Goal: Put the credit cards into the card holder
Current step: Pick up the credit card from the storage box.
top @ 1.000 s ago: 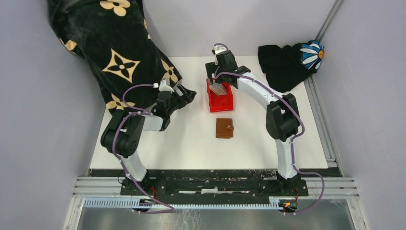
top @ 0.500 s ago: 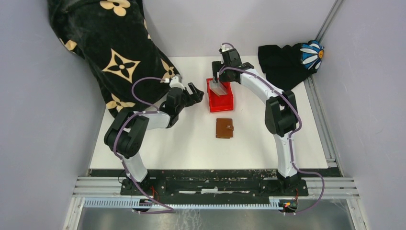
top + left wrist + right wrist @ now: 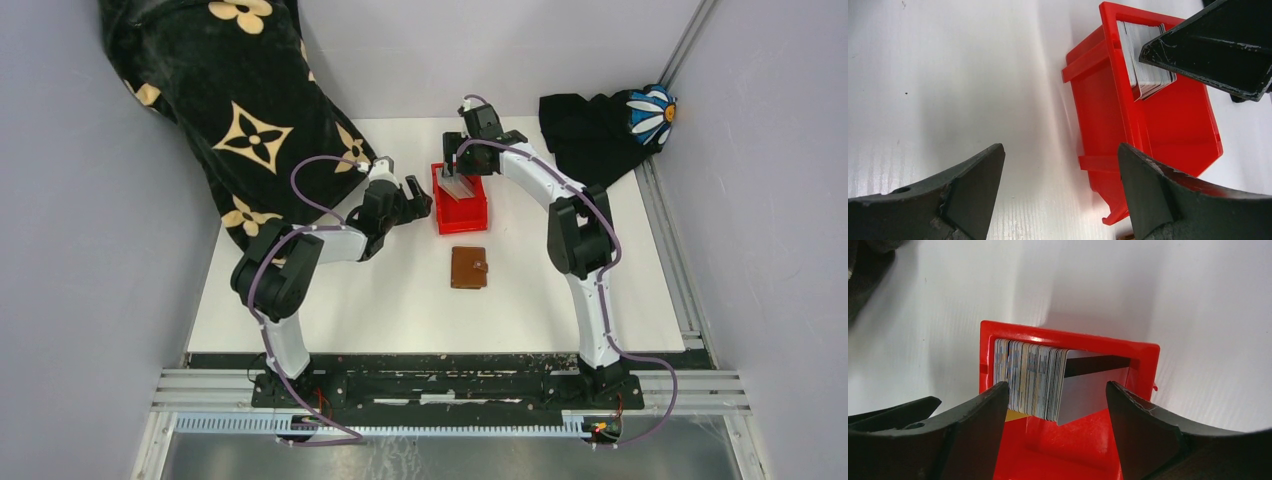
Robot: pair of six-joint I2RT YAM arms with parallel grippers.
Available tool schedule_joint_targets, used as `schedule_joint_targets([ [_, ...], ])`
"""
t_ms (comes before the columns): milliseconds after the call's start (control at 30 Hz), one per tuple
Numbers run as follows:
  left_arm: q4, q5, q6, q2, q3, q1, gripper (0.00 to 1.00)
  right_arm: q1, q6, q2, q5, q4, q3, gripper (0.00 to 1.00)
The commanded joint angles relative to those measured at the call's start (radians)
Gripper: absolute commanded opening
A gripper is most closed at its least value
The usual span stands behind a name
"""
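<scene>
The credit cards (image 3: 1033,375) stand on edge as a stack in the far end of a red bin (image 3: 1068,335), one grey card with a dark stripe facing out. My right gripper (image 3: 1057,390) hangs open just above the bin, its fingers either side of the stack and touching nothing. From above, the cards (image 3: 458,185) show in the red bin (image 3: 474,212) under the right gripper (image 3: 458,172). My left gripper (image 3: 422,200) is open and empty beside the bin's left wall (image 3: 1098,100). The card holder (image 3: 468,267), a shut brown wallet, lies nearer the arms than the bin.
A black blanket with cream flowers (image 3: 230,110) covers the back left and reaches the left arm. A black cloth with a daisy (image 3: 610,125) lies at the back right. The white table (image 3: 380,300) ends at a rail by the arm bases.
My left gripper has swung right, from beside the blanket to the bin's left wall. The right gripper has come down lower over the cards. Bin and wallet have not moved.
</scene>
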Motion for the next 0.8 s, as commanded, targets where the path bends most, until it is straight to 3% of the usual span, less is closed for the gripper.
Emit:
schedule_joint_targets([
  [0,-0.011,-0.039,0.062,0.013,0.051,-0.005,0.9,-0.006,0.031,0.015,-0.034,0.0,0.061,0.77],
  [433,-0.05,-0.049,0.073,0.04,0.08,-0.018,0.89,-0.008,0.075,0.043,-0.095,-0.031,0.081,0.7],
  [767,-0.061,-0.051,0.076,0.049,0.095,-0.025,0.89,-0.006,0.109,0.004,-0.143,-0.019,0.068,0.58],
])
